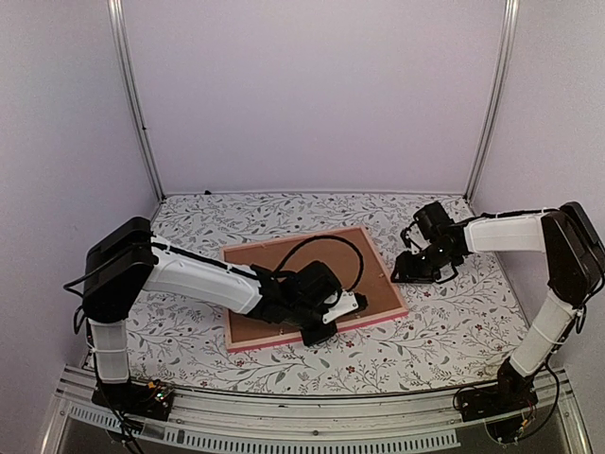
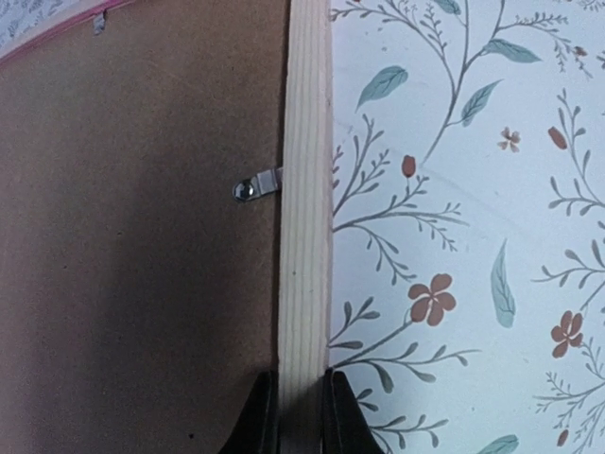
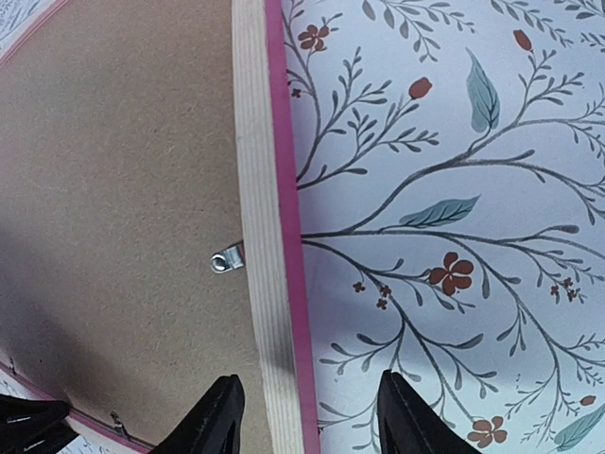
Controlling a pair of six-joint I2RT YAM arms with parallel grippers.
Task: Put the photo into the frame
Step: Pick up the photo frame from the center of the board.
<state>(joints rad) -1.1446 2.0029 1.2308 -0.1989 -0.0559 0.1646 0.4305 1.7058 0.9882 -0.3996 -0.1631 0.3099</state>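
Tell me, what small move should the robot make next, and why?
Probably the left gripper should lift its rail of the frame slightly: it is shut on that wooden rail, while the right gripper stands open astride another rail, holding nothing. The frame lies back up, backing board on top.

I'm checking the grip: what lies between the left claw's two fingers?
The frame: its bare wooden rail is pinched between the fingers of the left claw, as the left wrist view shows.
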